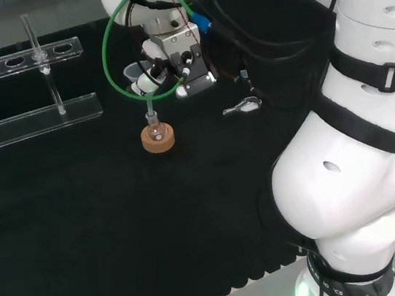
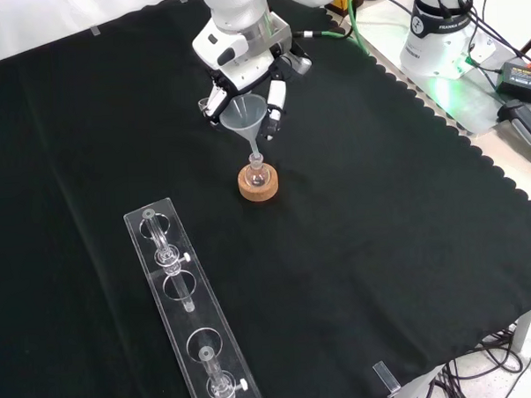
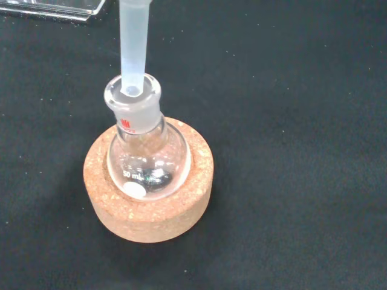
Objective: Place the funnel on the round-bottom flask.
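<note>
Black cloth [image 2: 356, 248] | fingers [image 2: 274, 100] curled round funnel [image 2: 246, 116] | stem in flask [image 3: 145, 157] neck | palm hidden

Clear plastic rack [image 2: 187, 313] on the black cloth [image 2: 356, 248], small metal clip [image 1: 242, 107] well apart.

A lab: glass flask [image 3: 147, 154] on cork ring [image 3: 149, 202], clear tube rack [image 2: 189, 312], black-clothed bench [image 2: 382, 247].
</note>
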Action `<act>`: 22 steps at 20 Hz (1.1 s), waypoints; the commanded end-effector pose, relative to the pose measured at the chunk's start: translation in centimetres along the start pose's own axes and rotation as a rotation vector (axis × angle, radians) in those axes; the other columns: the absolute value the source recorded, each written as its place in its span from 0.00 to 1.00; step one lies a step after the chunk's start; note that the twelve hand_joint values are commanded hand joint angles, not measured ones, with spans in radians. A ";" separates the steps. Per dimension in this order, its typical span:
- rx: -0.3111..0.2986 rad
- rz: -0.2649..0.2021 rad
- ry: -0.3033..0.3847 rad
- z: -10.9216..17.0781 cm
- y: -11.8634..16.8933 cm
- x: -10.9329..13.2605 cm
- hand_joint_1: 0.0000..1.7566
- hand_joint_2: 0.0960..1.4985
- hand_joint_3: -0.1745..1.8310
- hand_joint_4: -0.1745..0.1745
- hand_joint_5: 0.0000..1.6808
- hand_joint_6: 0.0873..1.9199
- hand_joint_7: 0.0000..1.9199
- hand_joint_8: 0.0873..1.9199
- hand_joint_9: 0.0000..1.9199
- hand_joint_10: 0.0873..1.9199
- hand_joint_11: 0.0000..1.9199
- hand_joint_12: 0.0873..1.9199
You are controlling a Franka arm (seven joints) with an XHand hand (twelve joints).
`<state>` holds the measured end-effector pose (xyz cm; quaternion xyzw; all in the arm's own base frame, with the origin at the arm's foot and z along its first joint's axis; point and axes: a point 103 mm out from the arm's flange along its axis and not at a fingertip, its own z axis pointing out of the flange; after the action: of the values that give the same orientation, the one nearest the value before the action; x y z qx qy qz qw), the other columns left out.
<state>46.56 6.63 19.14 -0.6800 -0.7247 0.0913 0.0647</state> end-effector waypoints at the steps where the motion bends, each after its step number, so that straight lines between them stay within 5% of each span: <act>1: 0.017 0.000 -0.003 0.4 0.4 0.3 0.57 0.75 0.21 0.34 0.43 0.74 0.59 0.84 0.85 0.63 1.00 0.51; 14: 0.051 -0.028 0.006 3.2 2.2 0.8 0.57 0.74 0.21 0.34 0.43 0.74 0.59 0.84 0.85 0.64 1.00 0.51; 22: -0.052 -0.048 -0.064 3.9 1.6 0.9 0.57 0.74 0.21 0.34 0.43 0.74 0.59 0.84 0.85 0.64 1.00 0.51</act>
<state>47.57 7.30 14.78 -0.6645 -0.7385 0.0962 0.0621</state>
